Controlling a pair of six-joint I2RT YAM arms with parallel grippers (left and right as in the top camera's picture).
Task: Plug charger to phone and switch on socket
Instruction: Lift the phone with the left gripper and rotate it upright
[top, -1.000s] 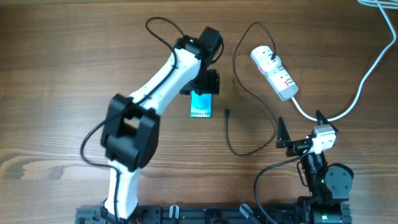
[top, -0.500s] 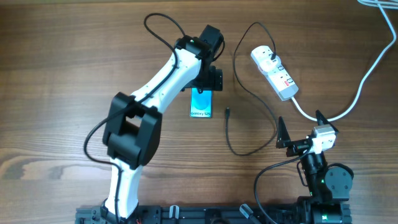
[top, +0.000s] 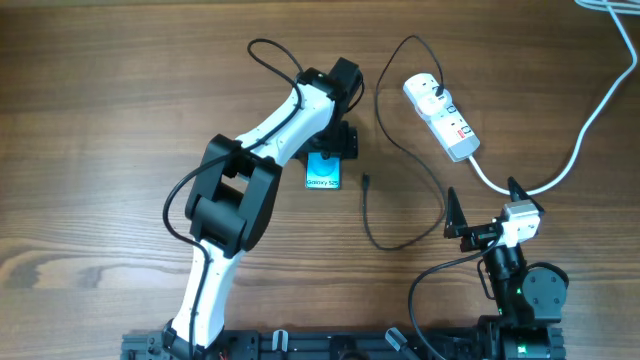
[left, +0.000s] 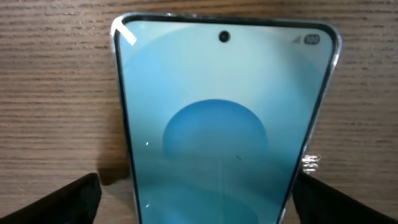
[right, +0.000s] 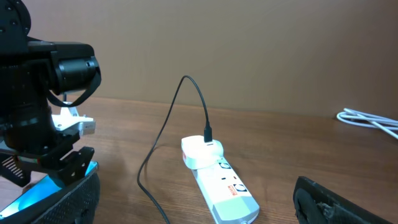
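The phone (top: 322, 178) lies flat at the table's middle, teal screen up, "Galaxy" lettering at its near end. My left gripper (top: 329, 147) is open over its far end. In the left wrist view the phone (left: 217, 130) fills the frame between the two fingers of my left gripper (left: 198, 208), the left one apart from its edge, the right one right at it. The charger (top: 402, 150) runs from its plug in the socket (top: 445, 118) to a loose connector tip (top: 366, 182) right of the phone. My right gripper (top: 485, 205) is open and empty at the lower right. The right wrist view shows the socket (right: 224, 190) and the charger (right: 186, 99).
The socket's thick white cord (top: 590, 115) loops off the table's right side and shows in the right wrist view (right: 367, 121). The left arm (top: 265, 135) stretches diagonally across the middle. The right arm's base (top: 525, 290) sits at the near right edge.
The left arm's elbow swung right and its gripper shifted slightly nearer over the phone's far end. The phone, charger, socket and right arm have not moved.
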